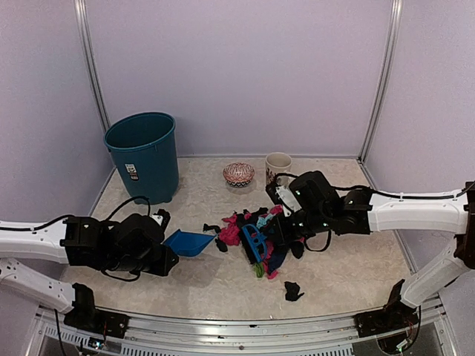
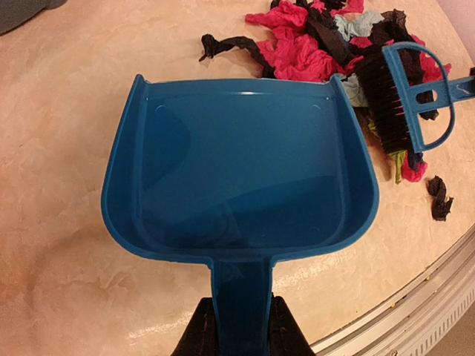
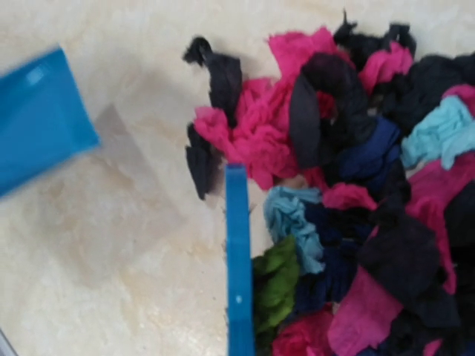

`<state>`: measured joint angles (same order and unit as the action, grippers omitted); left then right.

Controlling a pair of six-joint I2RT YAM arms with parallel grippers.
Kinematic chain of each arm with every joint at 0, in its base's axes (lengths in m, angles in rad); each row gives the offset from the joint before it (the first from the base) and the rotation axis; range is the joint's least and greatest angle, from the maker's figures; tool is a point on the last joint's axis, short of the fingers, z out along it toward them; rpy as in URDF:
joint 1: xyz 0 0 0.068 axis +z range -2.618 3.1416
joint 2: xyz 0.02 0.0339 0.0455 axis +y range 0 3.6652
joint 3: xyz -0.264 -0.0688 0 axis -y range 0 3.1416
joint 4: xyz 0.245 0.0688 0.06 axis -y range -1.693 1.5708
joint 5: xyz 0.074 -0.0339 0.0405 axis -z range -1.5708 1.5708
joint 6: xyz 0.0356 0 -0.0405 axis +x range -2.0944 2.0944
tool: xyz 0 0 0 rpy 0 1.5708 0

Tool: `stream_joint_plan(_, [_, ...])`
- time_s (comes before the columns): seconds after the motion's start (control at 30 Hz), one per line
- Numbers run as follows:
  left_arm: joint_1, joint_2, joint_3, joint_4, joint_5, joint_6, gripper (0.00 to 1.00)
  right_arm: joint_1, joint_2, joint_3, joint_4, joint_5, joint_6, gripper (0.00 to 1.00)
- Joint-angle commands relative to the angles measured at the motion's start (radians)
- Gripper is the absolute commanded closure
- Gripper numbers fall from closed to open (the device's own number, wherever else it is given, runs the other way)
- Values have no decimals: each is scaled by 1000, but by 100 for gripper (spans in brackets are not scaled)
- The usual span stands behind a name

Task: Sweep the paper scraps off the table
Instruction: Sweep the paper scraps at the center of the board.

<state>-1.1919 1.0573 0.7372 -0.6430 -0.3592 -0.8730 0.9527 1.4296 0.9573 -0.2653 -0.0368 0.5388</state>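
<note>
On table (image 1: 349, 274), paper scraps (image 1: 231, 231) lie beside right hand (image 1: 280, 228).

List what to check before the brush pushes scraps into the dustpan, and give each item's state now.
1. The left gripper is shut on the dustpan handle: ok.
2. The dustpan mouth faces the paper scraps: ok.
3. The dustpan lip sits flat on the table: cannot tell.
4. The brush is behind the whole pile: not ok, scraps lie on both sides of it.
5. The right gripper has a firm hold on the brush: ok.
6. The stray black scrap is gathered in: not ok, it lies apart from the pile.
</note>
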Motion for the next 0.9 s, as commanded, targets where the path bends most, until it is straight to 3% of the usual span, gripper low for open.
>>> stream_joint_plan(0.0, [-7, 42, -41, 56, 45, -41, 100, -9, -62, 36, -13, 29, -39, 100])
stream_joint_plan(0.3, [-21, 184, -42, 97, 111, 11, 100, -40, -86, 149, -27, 175, -177, 100])
stream_joint_plan(0.5, [-24, 266, -23, 118, 125, 69, 100, -85, -53, 171, 51, 188, -281, 100])
stream_joint_plan(0.87, [-23, 423, 68, 115, 103, 191, 100, -90, 247, 341, 73, 387, -618, 100])
